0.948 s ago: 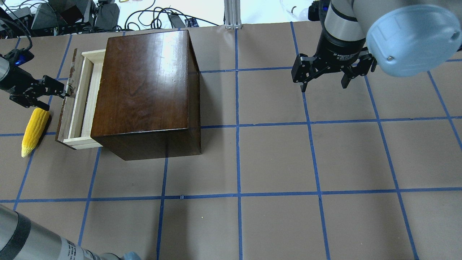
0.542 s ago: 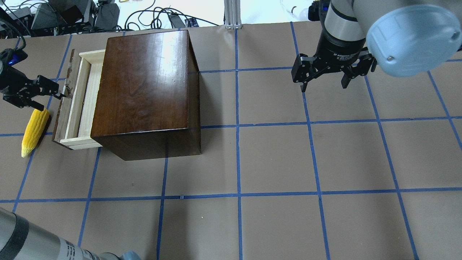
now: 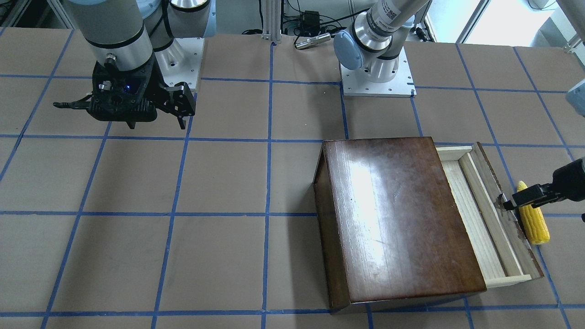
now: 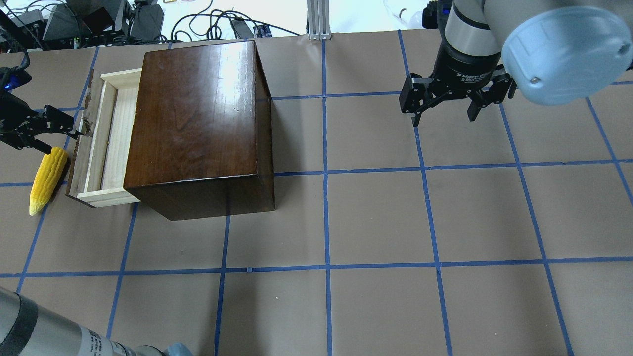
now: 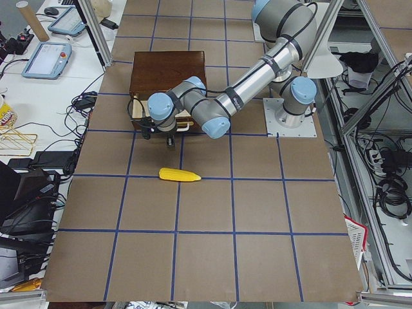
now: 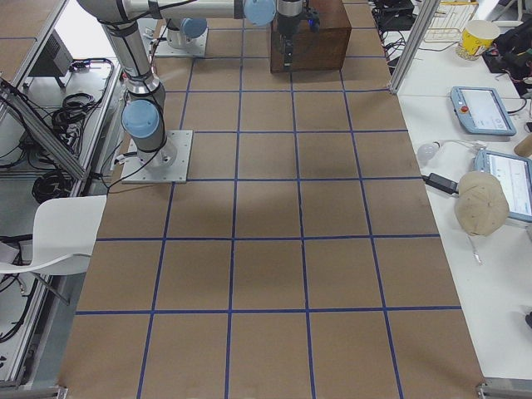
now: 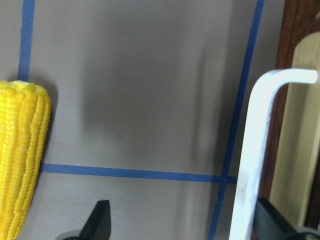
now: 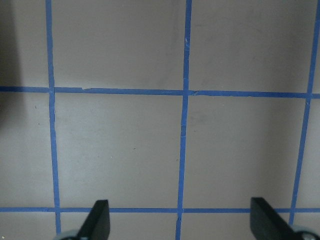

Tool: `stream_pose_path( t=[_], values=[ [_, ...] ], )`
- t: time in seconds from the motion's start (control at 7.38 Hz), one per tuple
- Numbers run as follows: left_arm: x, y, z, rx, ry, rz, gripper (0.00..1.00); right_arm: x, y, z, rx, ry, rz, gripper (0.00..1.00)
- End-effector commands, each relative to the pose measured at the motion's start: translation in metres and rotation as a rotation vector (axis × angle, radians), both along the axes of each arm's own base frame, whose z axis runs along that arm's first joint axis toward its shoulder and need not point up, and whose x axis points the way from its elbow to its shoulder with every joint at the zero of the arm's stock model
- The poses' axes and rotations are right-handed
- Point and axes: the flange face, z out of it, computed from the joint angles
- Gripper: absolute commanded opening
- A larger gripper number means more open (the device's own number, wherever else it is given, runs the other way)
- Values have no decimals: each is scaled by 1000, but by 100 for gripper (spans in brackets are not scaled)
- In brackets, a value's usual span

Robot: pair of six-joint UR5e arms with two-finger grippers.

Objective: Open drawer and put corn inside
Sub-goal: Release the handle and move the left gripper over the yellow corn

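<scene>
While the left gripper [image 7: 182, 222] stands wide open with the white handle [image 7: 255, 140] of the drawer [image 4: 94, 148] just inside one finger, the corn [image 4: 48, 175] lies just outside the other finger, blunt end nearest it. The corn is yellow, kerneled, tapered, flat on the table [image 4: 376, 217]. The drawer is partly out of the box [image 4: 198, 118], pale inside. Also wide open: the right gripper [image 4: 445, 118], well apart.
</scene>
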Motion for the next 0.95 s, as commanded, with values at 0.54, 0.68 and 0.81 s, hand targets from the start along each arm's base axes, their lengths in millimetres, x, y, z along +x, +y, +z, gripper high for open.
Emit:
stream_pose_path(
  t=[0.54,0.68,0.81],
  values=[
    [24,-3,1,65,-125,-199,100,0,0,0,0,0,0,100],
    [32,-7,-10,70,-168,-226,100,0,0,0,0,0,0,100],
    [50,-7,-18,68,-233,-269,100,0,0,0,0,0,0,100]
  ],
)
